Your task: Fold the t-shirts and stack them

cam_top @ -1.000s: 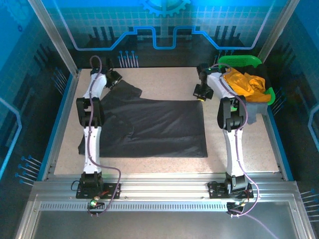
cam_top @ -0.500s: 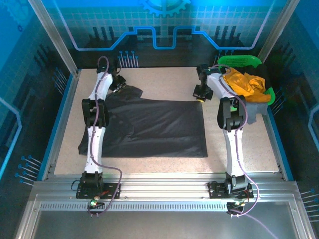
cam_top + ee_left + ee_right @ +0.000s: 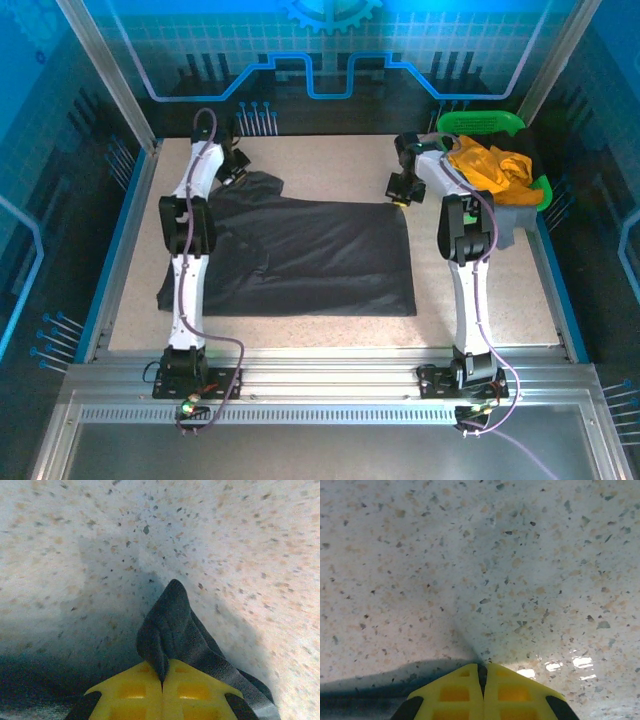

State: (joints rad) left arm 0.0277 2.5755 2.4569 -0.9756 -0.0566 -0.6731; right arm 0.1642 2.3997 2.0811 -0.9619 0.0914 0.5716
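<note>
T-shirts, none folded or stacked: black t-shirt (image 3: 310, 255) lies flat mid-table, its far-left edge pinched in the closed left gripper (image 3: 161, 675), right gripper (image 3: 398, 190) closed at the far-right corner, hold unclear; orange-yellow t-shirt (image 3: 488, 165) waits heaped in the green basket (image 3: 480, 122).

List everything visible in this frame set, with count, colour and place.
black shirt: 1, black, spread flat mid-table
orange shirt: 1, orange-yellow, bunched in the basket
grey shirt: 1, grey, hanging at the basket's near side
basket: 1, green, far right corner
table: 1, speckled beige
arms: 2, white, bases at near edge
left end effector: 1, yellow fingers, shut on the black shirt's far left corner
right end effector: 1, yellow fingers, shut, at the black shirt's far right corner
</note>
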